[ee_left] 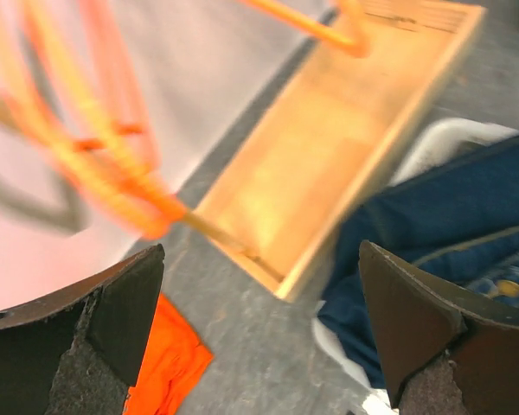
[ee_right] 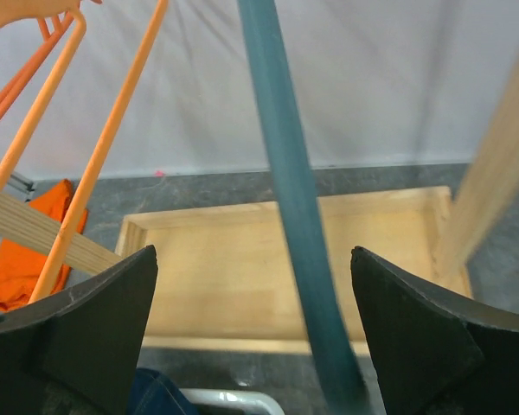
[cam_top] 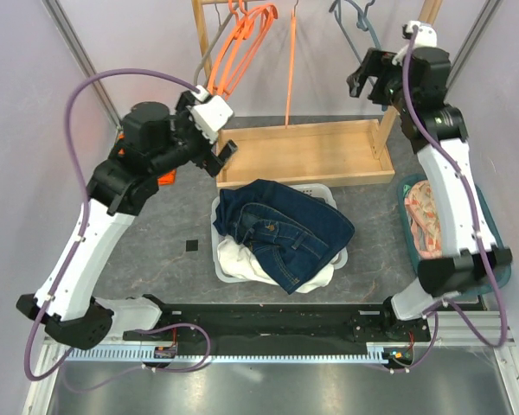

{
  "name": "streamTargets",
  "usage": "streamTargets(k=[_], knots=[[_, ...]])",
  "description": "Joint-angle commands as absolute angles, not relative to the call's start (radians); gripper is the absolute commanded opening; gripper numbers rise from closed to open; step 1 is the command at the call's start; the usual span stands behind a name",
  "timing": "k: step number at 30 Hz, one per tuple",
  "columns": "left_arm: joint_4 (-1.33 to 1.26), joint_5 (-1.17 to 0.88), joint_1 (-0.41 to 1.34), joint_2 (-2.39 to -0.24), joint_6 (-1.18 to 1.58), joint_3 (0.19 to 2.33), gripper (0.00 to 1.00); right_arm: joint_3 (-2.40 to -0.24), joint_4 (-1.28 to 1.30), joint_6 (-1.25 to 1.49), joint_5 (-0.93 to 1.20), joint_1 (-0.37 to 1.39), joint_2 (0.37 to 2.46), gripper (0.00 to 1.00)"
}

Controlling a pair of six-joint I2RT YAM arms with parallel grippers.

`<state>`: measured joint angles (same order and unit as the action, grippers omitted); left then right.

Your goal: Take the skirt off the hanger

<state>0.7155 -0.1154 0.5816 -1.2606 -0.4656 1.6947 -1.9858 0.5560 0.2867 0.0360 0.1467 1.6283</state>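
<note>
A dark blue denim garment (cam_top: pixel 281 225) lies heaped on the white basket (cam_top: pixel 218 259); I cannot tell if it is the skirt. It also shows in the left wrist view (ee_left: pixel 450 216). Bare orange hangers (cam_top: pixel 242 43) and a teal hanger (cam_top: pixel 363 22) hang on the wooden rack; no garment shows on them. My left gripper (cam_top: pixel 218 130) is open and empty beside the orange hangers (ee_left: pixel 95 164). My right gripper (cam_top: pixel 368 78) is open, and the teal hanger's bar (ee_right: pixel 285 173) runs down between its fingers without being held.
A shallow wooden tray (cam_top: pixel 311 151) forms the rack's base behind the basket. An orange cloth (cam_top: pixel 166 177) lies on the grey mat at the left. A teal bin with patterned cloth (cam_top: pixel 428 220) stands at the right. A small black square (cam_top: pixel 190 245) lies on the mat.
</note>
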Motion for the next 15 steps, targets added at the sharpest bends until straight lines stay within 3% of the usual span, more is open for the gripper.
streamTargets(k=[1,7,15], knots=[[0.727,-0.19,0.522,-1.201,-0.408,1.73,0.99,-1.844,0.557,0.275,-0.058,0.146,1.367,0.98],[0.693,-0.209,0.483,-1.089,-0.325,1.531,0.99,-1.51,0.561,0.298,-0.023,0.159,1.076,0.98],[0.684,-0.209,0.391,-0.956,-0.25,1.362,1.0,-1.324,0.707,0.299,0.092,0.212,0.864,0.98]])
